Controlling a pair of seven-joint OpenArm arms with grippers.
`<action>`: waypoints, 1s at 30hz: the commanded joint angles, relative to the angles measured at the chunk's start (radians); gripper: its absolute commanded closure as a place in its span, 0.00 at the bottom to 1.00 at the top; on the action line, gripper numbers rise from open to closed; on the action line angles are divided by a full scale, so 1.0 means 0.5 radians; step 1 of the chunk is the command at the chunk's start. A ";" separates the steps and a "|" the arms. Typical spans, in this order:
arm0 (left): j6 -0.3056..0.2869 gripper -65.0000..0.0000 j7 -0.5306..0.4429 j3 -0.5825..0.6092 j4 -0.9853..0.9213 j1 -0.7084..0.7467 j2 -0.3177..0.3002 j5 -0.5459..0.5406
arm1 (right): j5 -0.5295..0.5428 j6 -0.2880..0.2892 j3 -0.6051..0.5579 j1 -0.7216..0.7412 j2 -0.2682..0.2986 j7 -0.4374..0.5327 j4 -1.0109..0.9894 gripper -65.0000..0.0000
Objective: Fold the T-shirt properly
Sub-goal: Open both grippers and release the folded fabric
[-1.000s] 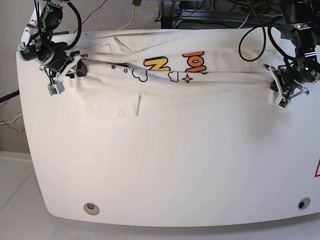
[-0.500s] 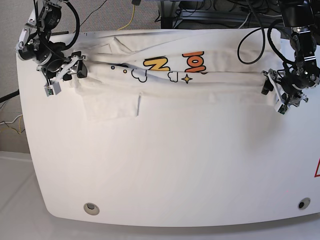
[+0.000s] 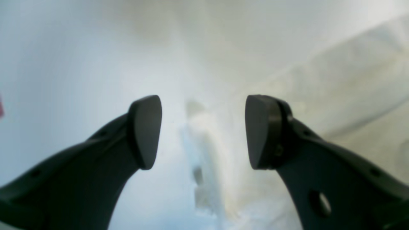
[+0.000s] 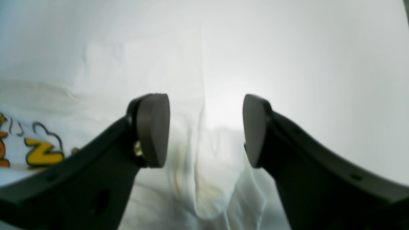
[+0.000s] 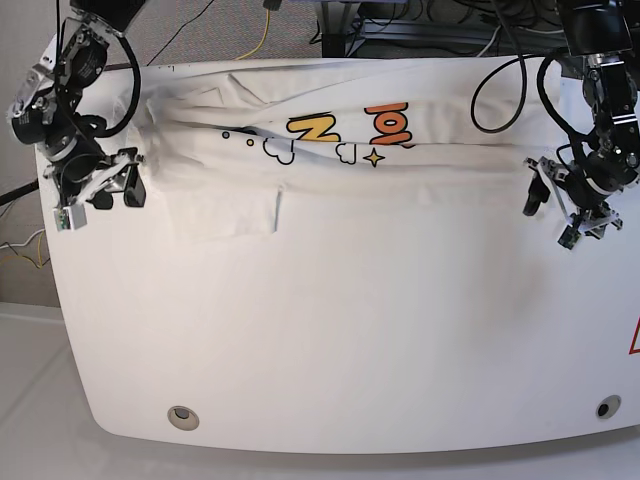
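Two black claws stand with their jaws apart and nothing between the pads: the left gripper point(image 5: 552, 212) hangs just off one end of the cloth, the right gripper point(image 5: 98, 195) just off the other, each a little clear of the fabric. Between them lies the white soft cotton T-shirt point(image 5: 340, 165), stretched as a long band across the far half of the white glossy tabletop point(image 5: 350, 340), its front edge doubled over so that only part of the yellow and orange cartoon lettering point(image 5: 352, 125) shows, with one sleeve flap point(image 5: 225, 215) poking out toward the near side. From the right wrist view the bunched end of the shirt sits under the open pads; the left wrist view is blurred but shows a ridge of cloth below. I judge the lengthwise fold is laid down and both ends are free. Next, I think, the sleeve flap wants tucking in, and then each end needs a fresh pinch low on the cloth.
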 commanded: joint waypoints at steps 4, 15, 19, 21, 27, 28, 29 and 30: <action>0.003 0.39 0.044 -0.123 0.310 0.016 -0.012 -0.079 | 0.049 0.027 -0.006 0.197 0.019 0.022 -0.107 0.44; 0.003 0.38 0.076 -0.116 0.478 0.046 0.131 -0.092 | 0.052 0.052 -0.326 0.377 0.023 0.056 -0.323 0.42; 0.003 0.38 0.060 -0.095 0.478 0.043 0.146 -0.088 | 0.054 0.057 -0.442 0.434 0.022 0.088 -0.389 0.42; 0.003 0.38 0.056 -0.097 0.478 0.044 0.148 -0.088 | 0.053 0.060 -0.489 0.464 0.020 0.104 -0.434 0.42; 0.003 0.36 0.056 -0.086 0.470 0.046 0.141 -0.085 | -0.004 0.062 -0.579 0.615 0.015 0.186 -0.649 0.41; 0.003 0.36 0.054 -0.081 0.468 0.047 0.140 -0.085 | -0.021 0.062 -0.588 0.630 0.013 0.200 -0.675 0.41; 0.003 0.35 0.053 -0.076 0.468 0.046 0.139 -0.082 | -0.041 0.063 -0.595 0.645 0.011 0.216 -0.701 0.41; 0.003 0.35 0.053 -0.072 0.468 0.045 0.138 -0.080 | -0.061 0.064 -0.602 0.660 0.010 0.232 -0.728 0.41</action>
